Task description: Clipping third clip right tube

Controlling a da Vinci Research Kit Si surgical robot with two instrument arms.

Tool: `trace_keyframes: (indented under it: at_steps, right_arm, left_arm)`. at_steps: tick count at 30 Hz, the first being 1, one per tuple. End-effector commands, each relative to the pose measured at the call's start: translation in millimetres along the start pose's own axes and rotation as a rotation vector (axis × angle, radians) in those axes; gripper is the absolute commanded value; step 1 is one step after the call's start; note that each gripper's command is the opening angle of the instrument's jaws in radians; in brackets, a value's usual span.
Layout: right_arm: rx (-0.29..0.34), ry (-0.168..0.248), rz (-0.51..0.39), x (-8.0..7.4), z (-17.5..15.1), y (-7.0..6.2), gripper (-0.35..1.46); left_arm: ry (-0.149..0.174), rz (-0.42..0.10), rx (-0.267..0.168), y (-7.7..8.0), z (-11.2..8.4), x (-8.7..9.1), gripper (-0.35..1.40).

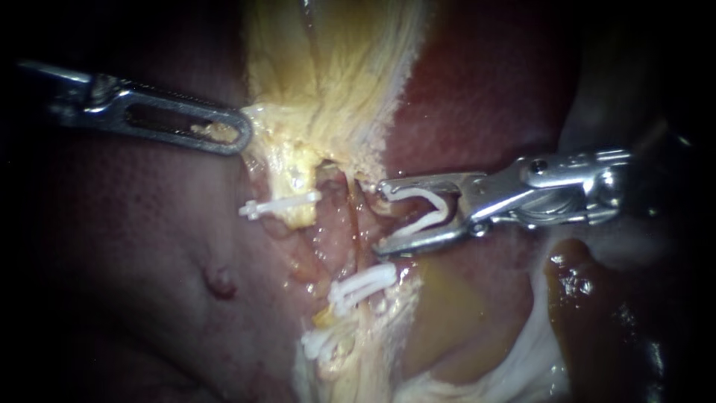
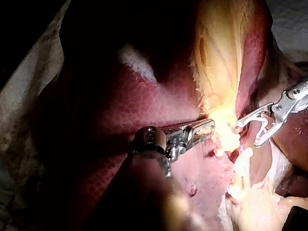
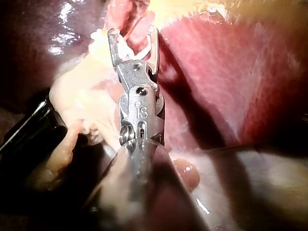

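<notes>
My right instrument [image 1: 382, 218] comes in from the right with its jaws open and a white open clip [image 1: 421, 213] seated between them. Its tips stand just beside the right tube [image 1: 359, 224], a thin pinkish strand; I cannot tell whether the tube lies between them. Two shut white clips [image 1: 363, 286] [image 1: 321, 343] sit lower on that strand, and a third [image 1: 280, 203] sits on the strand to the left. My left instrument [image 1: 227, 134] is shut on the pale yellow gallbladder [image 1: 328, 75]. In the right wrist view the open jaws [image 3: 133, 32] carry the clip [image 3: 137, 47].
Dark red liver [image 1: 134, 246] lies left and right of the yellow tissue. A brownish pool [image 1: 447, 321] sits below my right instrument. In the left wrist view my left instrument [image 2: 204, 129] grips yellow tissue, with my right instrument [image 2: 246, 134] just beyond it.
</notes>
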Motion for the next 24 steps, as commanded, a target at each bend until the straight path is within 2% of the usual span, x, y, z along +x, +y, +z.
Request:
trace_keyframes:
  at_steps: [1, 9, 17, 24]
  right_arm:
    - [0.005, 0.000, 0.010, -0.1, 0.2, 0.2, 0.49]
    - [0.017, 0.032, 0.056, -0.2, 1.9, 1.4, 0.49]
    - [0.055, 0.103, 0.118, 0.4, 3.3, 2.3, 0.49]
    - [0.128, 0.163, 0.168, 0.6, 3.7, 2.3, 0.49]
  left_arm:
    - [0.000, 0.000, 0.000, 0.0, 0.1, 0.0, -0.35]
    - [-0.001, 0.001, -0.001, 0.0, 0.2, 0.1, -0.35]
    - [-0.001, 0.001, -0.001, 0.0, 0.3, 0.1, -0.35]
    - [-0.001, 0.001, -0.002, 0.1, 0.4, 0.2, -0.35]
